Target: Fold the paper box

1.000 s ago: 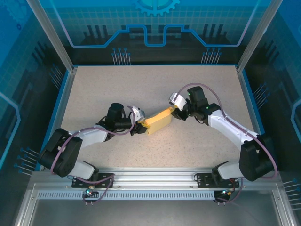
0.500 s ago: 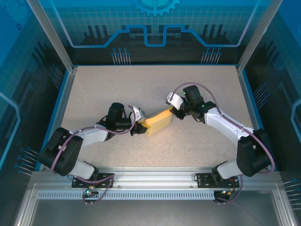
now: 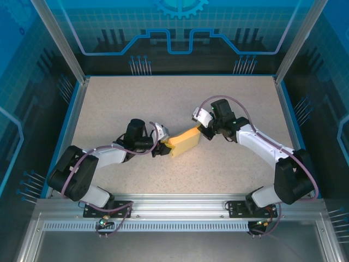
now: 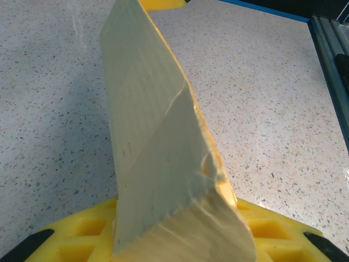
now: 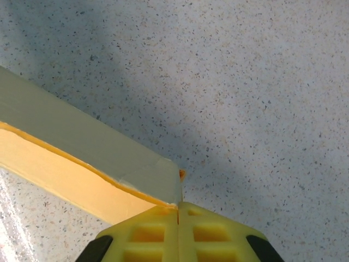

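The paper box (image 3: pixel 183 140) is a pale yellow slim cardboard box, held off the speckled table between both arms. My left gripper (image 3: pixel 162 146) is shut on its left end; in the left wrist view the paper box (image 4: pixel 155 147) stands edge-on between my yellow fingers (image 4: pixel 82 232) and runs away from the camera. My right gripper (image 3: pixel 203 129) is shut on the right end. In the right wrist view my right gripper (image 5: pixel 178 210) has its pads pressed together on a corner of the paper box (image 5: pixel 82 158), which stretches off to the left.
The speckled table (image 3: pixel 136 103) spreads on all sides of the box. A blue rim (image 3: pixel 286 117) and metal frame posts (image 3: pixel 65 46) border it. The right gripper's yellow finger (image 4: pixel 161 3) peeks in at the top of the left wrist view.
The right arm's wrist has shifted slightly left and turned a little, with the box's right end in it. The left arm and the box have hardly moved.
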{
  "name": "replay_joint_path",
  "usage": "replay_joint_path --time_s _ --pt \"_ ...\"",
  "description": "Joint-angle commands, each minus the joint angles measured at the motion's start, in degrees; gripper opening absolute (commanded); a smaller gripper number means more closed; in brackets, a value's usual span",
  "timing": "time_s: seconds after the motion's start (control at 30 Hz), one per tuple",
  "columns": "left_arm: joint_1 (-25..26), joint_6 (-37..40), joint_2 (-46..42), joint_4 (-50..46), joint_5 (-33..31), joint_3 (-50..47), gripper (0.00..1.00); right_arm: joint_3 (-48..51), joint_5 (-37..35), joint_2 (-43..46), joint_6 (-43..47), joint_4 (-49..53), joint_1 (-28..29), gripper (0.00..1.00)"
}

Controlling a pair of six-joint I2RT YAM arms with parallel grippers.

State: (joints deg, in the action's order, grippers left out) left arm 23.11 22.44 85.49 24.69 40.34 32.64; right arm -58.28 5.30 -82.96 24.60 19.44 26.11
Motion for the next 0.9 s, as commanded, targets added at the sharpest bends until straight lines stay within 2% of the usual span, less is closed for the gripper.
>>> replay_joint_path --time_s 0.0,0.4,0.87 --pt "0.49 -0.38 0.84 2.05 0.18 1.02 0.38 -3.94 -2.82 -0.69 -5.34 4.66 0.43 0.05" --pt "3.22 -0.05 2.72 2.52 -4.57 1.37 0.51 -6.62 -6.36 -1.67 -15.46 10.52 3.36 0.04" --pt "5.35 1.47 2.32 -0.47 -9.96 1.90 0.53 -10.55 -8.74 -3.48 -21.98 15.81 4.57 0.04"
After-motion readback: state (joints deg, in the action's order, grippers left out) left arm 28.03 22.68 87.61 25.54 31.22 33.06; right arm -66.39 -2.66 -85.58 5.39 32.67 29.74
